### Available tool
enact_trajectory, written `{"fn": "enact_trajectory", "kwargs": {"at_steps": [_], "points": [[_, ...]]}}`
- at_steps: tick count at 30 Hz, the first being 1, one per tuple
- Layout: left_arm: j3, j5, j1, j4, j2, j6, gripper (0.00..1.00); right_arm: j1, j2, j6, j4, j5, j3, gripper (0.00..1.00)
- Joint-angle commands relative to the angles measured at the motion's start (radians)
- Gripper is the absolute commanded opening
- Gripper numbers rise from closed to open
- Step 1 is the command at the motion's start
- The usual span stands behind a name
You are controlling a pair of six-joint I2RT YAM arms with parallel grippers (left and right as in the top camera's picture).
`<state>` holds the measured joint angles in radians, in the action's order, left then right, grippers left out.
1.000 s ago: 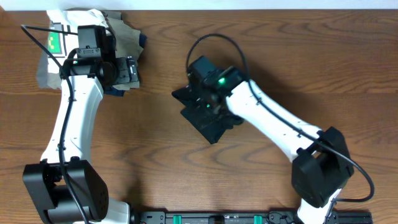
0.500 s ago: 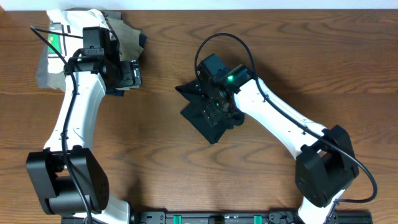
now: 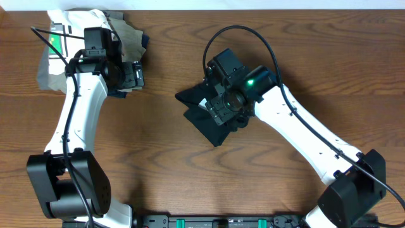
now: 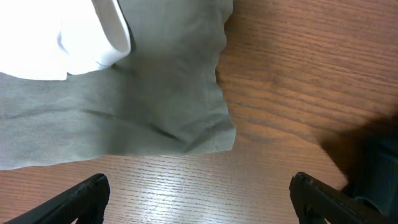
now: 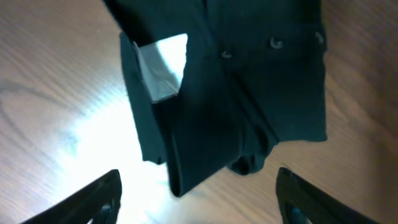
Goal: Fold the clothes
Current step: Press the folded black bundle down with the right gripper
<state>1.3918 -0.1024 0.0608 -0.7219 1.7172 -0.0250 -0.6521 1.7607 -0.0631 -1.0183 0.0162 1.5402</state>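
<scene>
Right gripper (image 5: pixel 199 186), jaws spread, hovers over the folded black T-shirt (image 5: pixel 249 93); soft cloth beneath could catch a fingertip and unfold. Left gripper (image 4: pixel 199 193) likewise spread.

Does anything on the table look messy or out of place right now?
The folded black T-shirt lies skewed, at a diagonal, with its white label sticking out. The khaki-grey garment looks rumpled.
</scene>
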Motion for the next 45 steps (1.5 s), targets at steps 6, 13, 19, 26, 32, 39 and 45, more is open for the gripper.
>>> {"fn": "enact_trajectory", "kwargs": {"at_steps": [6, 13, 19, 26, 32, 39, 45], "points": [[-0.002, -0.017, 0.0, -0.004, 0.008, 0.013, 0.93, -0.002, 0.084, 0.015, 0.295, 0.047, -0.201, 0.01], [-0.002, -0.021, 0.0, -0.01, 0.008, -0.008, 0.93, -0.014, 0.161, 0.065, 0.344, -0.021, -0.313, 0.01], [-0.002, -0.023, 0.0, -0.023, 0.008, -0.04, 0.93, -0.022, 0.192, 0.064, 0.391, -0.032, -0.344, 0.01], [-0.002, -0.163, 0.0, -0.041, 0.008, -0.062, 0.93, 0.006, 0.078, 0.057, 0.36, -0.043, -0.215, 0.09], [-0.002, -0.2, 0.008, -0.066, 0.008, -0.085, 0.93, 0.043, -0.003, 0.105, 0.405, -0.102, -0.154, 0.34], [-0.002, -0.201, 0.09, -0.056, 0.008, -0.086, 0.94, 0.019, 0.119, 0.241, 0.422, -0.301, -0.158, 0.39], [-0.002, -0.201, 0.16, -0.055, 0.008, -0.107, 0.94, -0.037, 0.24, 0.298, 0.378, -0.319, -0.158, 0.44]]}}
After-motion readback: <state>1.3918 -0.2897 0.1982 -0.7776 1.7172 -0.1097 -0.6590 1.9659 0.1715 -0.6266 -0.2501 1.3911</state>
